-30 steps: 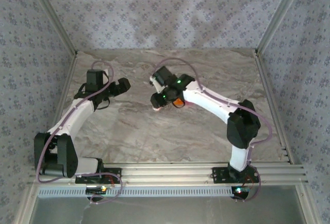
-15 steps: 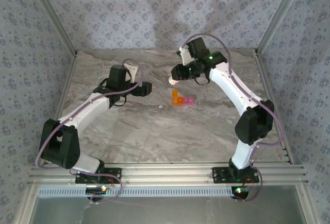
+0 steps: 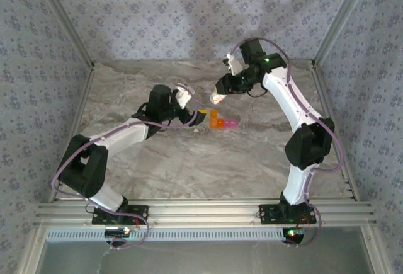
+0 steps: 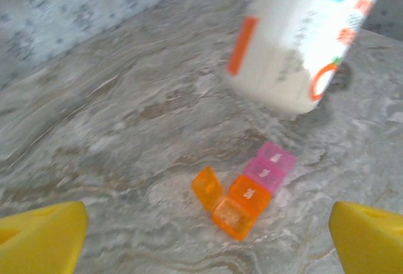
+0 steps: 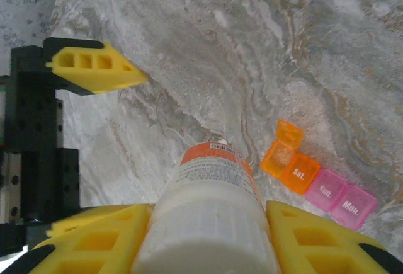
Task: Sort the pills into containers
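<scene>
The containers [image 3: 221, 123] are a short strip of translucent compartments on the marble table, two orange [image 4: 247, 199] and two pink [image 4: 275, 165]. The end orange one has its lid [image 5: 289, 133] flipped up. My left gripper [image 3: 196, 116] is open just left of the strip, and its yellow fingertips [image 4: 41, 236] stand wide apart in front of the strip [image 5: 315, 176]. My right gripper [image 3: 223, 89] is shut on a white bottle [image 5: 214, 205] with an orange-red band. It holds the bottle tilted in the air [image 4: 296, 34] behind the strip.
Patterned walls close the table on three sides, and a metal rail [image 3: 201, 211] runs along the near edge. Bare marble [image 3: 189, 167] lies in front of the strip. The left gripper's finger [image 5: 94, 69] sits left of the held bottle.
The left arm has reached right until its gripper is next to the strip. The right arm has carried the bottle up and back off the strip, uncovering it.
</scene>
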Available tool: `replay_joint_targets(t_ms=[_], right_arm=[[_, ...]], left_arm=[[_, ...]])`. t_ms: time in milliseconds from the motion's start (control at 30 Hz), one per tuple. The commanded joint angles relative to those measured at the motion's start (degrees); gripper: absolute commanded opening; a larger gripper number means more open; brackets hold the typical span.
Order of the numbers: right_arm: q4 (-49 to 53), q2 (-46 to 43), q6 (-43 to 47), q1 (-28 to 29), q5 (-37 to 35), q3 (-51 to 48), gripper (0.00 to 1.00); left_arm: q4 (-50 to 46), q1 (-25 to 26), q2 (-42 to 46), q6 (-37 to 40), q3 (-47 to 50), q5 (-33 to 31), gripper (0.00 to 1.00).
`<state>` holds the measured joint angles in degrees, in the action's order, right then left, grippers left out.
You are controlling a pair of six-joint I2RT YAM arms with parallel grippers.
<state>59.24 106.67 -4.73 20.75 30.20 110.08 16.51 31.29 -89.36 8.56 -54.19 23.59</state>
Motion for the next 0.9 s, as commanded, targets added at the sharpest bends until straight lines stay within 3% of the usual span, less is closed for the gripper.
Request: replay_joint_targets(t_ms=[0,200,533,867], right_arm=[[3.44,0.2,1.92,0.74,2.87,1.76,0.34],[1.93,-0.46,1.1,1.3,6.79,-0.24,0.34],[-1.93,-0.1,-2.45,3.97,10.67,-1.0,0.34],[-2.81,-0.23,-3.17,5.31,10.52,-2.23,0.33]], left_arm=[[7.06,1.43,-0.95,5.43,0.62,5.8,0.98],[13.66,2.31,-1.24,3.36,1.99,7.08,0.96],[13.52,2.6,-0.45,1.03,1.43,7.77,0.85],[12.59,2.59,-0.21,0.12,0.85,8.86,0.65]])
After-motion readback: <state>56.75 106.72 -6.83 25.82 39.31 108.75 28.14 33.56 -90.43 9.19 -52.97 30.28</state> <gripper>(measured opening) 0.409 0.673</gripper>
